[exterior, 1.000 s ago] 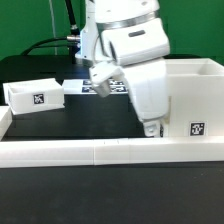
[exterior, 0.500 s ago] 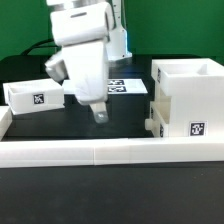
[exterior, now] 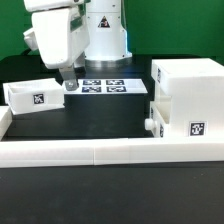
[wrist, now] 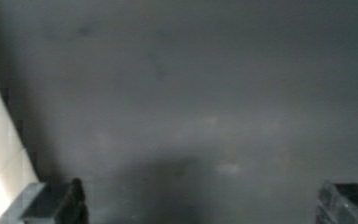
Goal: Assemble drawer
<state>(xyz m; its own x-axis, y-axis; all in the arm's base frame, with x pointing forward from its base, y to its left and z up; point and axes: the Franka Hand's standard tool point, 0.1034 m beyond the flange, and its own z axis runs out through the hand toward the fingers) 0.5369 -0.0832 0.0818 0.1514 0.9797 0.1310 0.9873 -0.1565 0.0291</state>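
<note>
Since 0.5 s ago the arm (exterior: pixel 55 38) has swung from the middle to the exterior view's left and points down beside the loose tray (exterior: pixel 33 96). Jaws stand wide apart, holding nothing, above the dark surface (wrist: pixel 194 100). The housing (exterior: pixel 190 95) sits at the exterior view's right.

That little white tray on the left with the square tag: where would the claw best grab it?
Probably from above, pinching one thin upright wall of the tray. It seems to sit open side up, so its rim is exposed, and a single wall is slim enough to fit between the fingers. The claw hangs open just beside it, on the exterior view's right.
</note>
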